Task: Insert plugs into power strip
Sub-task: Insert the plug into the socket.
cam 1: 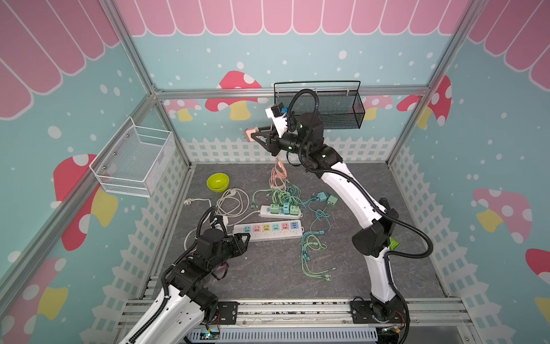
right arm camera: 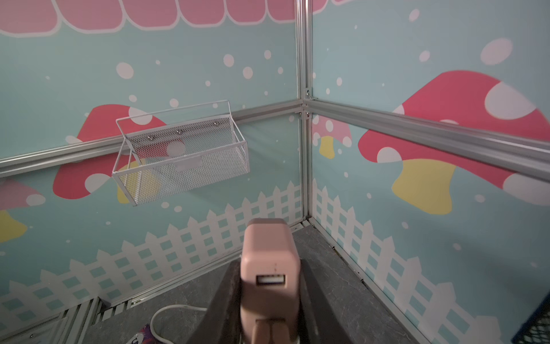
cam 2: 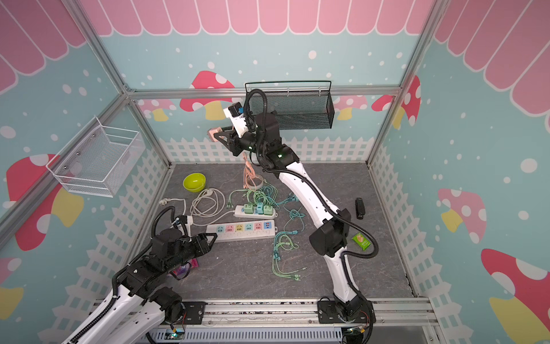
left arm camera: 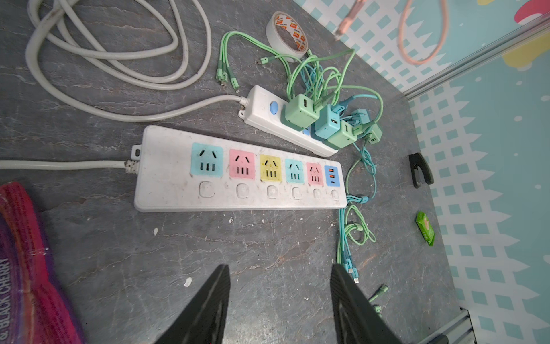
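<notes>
Boxed in by teal mushroom-print walls and floored with a grey stone-look mat (cam 1: 268, 277). Found the right arm (cam 1: 348, 190) standing tall from the lower right of both top views, with the elbow bent, the wrist high in the upper centre and the forearm levelled toward the left of the frame. Found the left arm (cam 1: 190, 274) low in the lower left, stretched flat over the mat.

Saw the long power strip (cam 1: 268, 236) lying crosswise in the lower centre, long axis left to right, with all five coloured sockets bare. Just above it in the frame, saw the short power strip (cam 1: 263, 212) carrying three plugs (cam 1: 285, 208).

Saw the right gripper (cam 1: 253, 135) clenched on the salmon pink plug (cam 1: 248, 133), with the pink cable (cam 1: 278, 175) dangling to the mat. In the right wrist view, caught the plug's port face turned back at the camera, so judged the prongs to point onward along the fingers: sideways, not down. Placed the bare sockets well below the jaws and toward the bottom of the frame. Judged a descent plus a downward wrist pitch necessary.

Saw the left gripper (left arm camera: 279, 266) spread apart and grasping nothing, just beside the long power strip's corded end: nearer, but empty. Spotted two loose plugs (cam 1: 327, 198) right of the short power strip.
</notes>
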Controlling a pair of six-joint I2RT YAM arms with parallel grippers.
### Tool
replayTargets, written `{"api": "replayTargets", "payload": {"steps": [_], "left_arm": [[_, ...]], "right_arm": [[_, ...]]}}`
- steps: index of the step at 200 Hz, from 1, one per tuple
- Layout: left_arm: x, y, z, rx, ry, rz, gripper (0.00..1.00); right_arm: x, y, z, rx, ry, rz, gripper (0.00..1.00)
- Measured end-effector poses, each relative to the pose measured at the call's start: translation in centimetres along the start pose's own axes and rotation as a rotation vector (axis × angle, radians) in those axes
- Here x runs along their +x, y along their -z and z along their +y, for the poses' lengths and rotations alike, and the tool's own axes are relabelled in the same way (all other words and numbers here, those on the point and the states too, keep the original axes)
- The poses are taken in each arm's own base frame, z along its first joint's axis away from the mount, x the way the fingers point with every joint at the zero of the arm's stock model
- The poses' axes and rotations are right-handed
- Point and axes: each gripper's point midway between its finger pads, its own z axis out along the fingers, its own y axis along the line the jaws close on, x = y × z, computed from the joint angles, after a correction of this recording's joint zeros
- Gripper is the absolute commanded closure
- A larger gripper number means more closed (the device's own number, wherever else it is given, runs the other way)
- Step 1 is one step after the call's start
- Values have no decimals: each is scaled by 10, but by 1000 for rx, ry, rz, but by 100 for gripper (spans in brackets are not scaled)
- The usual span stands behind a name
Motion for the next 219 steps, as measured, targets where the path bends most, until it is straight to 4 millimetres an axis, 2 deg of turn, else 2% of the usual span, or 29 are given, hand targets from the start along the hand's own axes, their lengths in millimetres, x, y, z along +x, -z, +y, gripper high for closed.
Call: {"api": "replayTargets", "payload": {"steps": [50, 64, 79, 106, 120, 163, 181, 200, 219], "left_arm": [[-1, 9, -3, 33, 18, -27, 45], [3, 8, 2, 21, 25, -21, 45], [8, 5, 8, 0, 34, -7, 45], [13, 1, 16, -38, 39, 16, 45], [16, -3, 21, -64, 40, 31, 45], [17, -14, 39, -156, 59, 53, 46], [13, -17, 49, -192, 89, 51, 48], [5, -20, 58, -217, 135, 31, 50], [-1, -24, 66, -228, 168, 15, 53]], "right_arm": [[95, -48, -29, -31, -120, 98, 96], [115, -55, -33, -32, -148, 125, 96], [128, -59, -34, -34, -161, 143, 96], [138, -62, -27, -41, -157, 170, 98], [151, -63, -22, -40, -154, 209, 99], [230, -54, -1, -30, -179, 438, 97], [254, -45, 8, -32, -186, 521, 97], [263, -37, 15, -40, -177, 579, 97], [260, -29, 23, -54, -153, 610, 97]]}}
